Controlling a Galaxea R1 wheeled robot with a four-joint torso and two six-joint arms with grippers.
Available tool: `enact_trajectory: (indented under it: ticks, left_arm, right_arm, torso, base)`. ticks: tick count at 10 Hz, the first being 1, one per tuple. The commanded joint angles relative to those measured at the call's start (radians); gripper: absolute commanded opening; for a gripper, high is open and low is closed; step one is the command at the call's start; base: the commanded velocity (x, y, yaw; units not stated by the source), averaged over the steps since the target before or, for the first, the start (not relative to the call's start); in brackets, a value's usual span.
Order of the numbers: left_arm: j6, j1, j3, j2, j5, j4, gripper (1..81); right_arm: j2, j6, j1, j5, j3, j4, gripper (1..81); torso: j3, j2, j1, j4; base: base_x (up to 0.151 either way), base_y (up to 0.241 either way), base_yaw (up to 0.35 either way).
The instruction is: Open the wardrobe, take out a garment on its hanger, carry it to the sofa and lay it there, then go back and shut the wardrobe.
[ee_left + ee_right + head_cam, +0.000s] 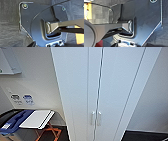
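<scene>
Tall white wardrobe (110, 84), doors shut, paired handles (96, 118); both end effectors open.

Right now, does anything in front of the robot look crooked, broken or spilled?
Nothing stands out. The wardrobe has both doors shut, meeting at an even seam, with its two small handles side by side at the same height. To its left, a white board lies tilted over an orange frame, which looks like storage rather than damage.
</scene>
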Motion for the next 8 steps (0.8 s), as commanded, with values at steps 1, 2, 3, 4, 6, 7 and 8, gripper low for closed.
enact_trajectory:
  ticks: [1,2,3,4,6,7,8]
  left_arm:
    - [-0.010,-0.103,0.278,-0.216,0.059,0.005,81.1]
    - [-0.010,-0.132,0.347,-0.271,0.061,0.005,81.1]
    - [-0.010,-0.167,0.431,-0.335,0.055,0.012,81.1]
    - [-0.010,-0.205,0.494,-0.385,0.053,0.012,81.1]
    - [-0.009,-0.299,0.617,-0.469,0.061,0.012,81.1]
    - [-0.004,-0.346,0.690,-0.519,0.061,0.014,81.1]
    - [0.000,-0.391,0.732,-0.550,0.061,0.015,81.1]
  right_arm:
    - [-0.272,0.008,0.134,-0.061,0.309,0.001,81.1]
    - [-0.326,0.008,0.172,-0.063,0.365,0.004,81.1]
    - [-0.384,0.008,0.213,-0.060,0.427,0.004,81.1]
    - [-0.449,0.007,0.255,-0.058,0.509,-0.002,81.1]
    - [-0.524,0.008,0.368,-0.064,0.646,0.003,81.1]
    - [-0.555,0.007,0.428,-0.075,0.703,0.006,81.1]
    - [-0.570,0.007,0.476,-0.075,0.730,0.004,81.1]
  torso:
    - [0.000,0.000,0.000,0.000]
    - [0.000,0.000,0.000,0.000]
    - [0.000,0.000,0.000,0.000]
    - [0.000,0.000,0.000,0.000]
    - [0.000,0.000,0.000,0.000]
    - [0.000,0.000,0.000,0.000]
    - [0.000,0.000,0.000,0.000]
  base:
    - [0.000,0.000,0.000]
    - [0.000,0.000,0.000]
    - [0.000,0.000,0.000]
    - [0.000,0.000,0.000]
    - [0.000,0.000,0.000]
    - [0.000,0.000,0.000]
    - [0.000,0.000,0.000]
